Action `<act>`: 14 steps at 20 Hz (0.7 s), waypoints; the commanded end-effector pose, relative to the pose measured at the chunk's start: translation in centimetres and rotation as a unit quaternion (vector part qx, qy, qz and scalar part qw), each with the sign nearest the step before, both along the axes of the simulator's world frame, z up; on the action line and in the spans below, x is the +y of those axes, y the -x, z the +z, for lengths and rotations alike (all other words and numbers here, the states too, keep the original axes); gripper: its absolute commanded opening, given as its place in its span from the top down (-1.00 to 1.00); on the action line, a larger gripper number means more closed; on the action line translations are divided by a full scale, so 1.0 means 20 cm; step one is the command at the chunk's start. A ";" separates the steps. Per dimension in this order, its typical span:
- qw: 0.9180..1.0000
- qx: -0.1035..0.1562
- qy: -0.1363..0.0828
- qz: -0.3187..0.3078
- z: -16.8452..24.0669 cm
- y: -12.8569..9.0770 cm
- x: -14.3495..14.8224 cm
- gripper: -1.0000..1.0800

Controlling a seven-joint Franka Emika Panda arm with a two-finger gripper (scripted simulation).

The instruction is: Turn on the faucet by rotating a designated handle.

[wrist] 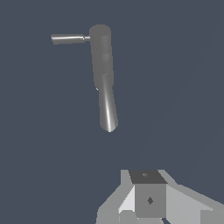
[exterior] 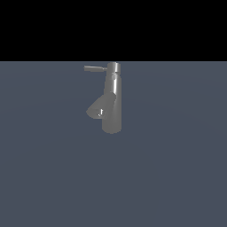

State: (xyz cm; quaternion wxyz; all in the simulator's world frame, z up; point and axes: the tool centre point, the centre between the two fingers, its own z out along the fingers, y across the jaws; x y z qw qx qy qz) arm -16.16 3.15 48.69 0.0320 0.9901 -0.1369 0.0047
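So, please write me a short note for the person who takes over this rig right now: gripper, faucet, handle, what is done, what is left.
Gripper: only part of it shows in the wrist view, well away from the faucet, holding nothing; open or shut cannot be told. It does not appear in the exterior view.
Faucet: upright on the grey surface, spout toward the exterior view's left.
Handle: thin rod at the top cap, pointing to the exterior view's left, untouched.
Done: nothing visible yet.
Left: approach, contact the handle, rotate it.
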 end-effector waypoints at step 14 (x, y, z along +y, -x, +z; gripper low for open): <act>0.984 -0.005 0.003 -0.177 -0.14 -0.47 0.09 1.00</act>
